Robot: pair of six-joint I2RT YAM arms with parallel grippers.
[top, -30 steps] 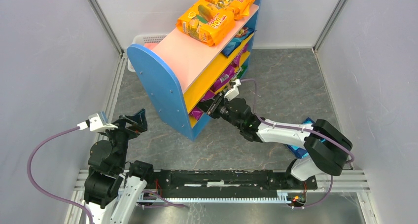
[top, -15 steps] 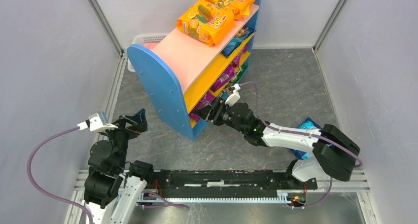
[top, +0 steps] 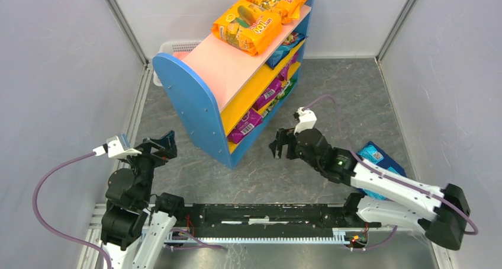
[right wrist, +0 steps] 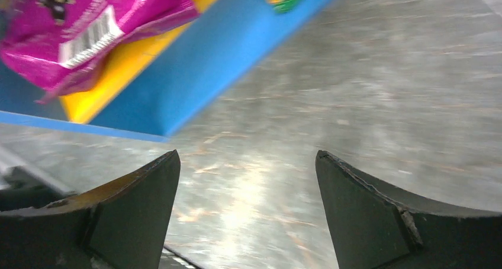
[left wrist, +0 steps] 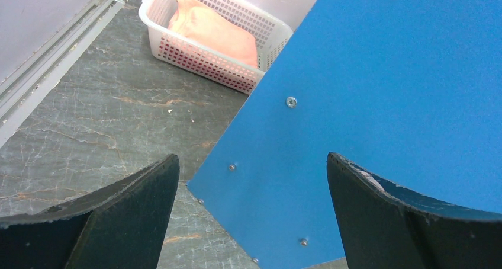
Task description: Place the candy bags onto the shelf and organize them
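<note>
Right gripper [top: 279,150] spread and empty beside the shelf [top: 189,97], purple candy bag [top: 245,125] lying at its bottom board's near end; blue candy bag [top: 376,155] by the tabletop's right edge should be grasped mid-body, jaws kept wide.

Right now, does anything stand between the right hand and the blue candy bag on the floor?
Only its own forearm, which lies over the blue candy bag, partly covering it. The right hand, open, points toward the shelf, away from the bag.
</note>
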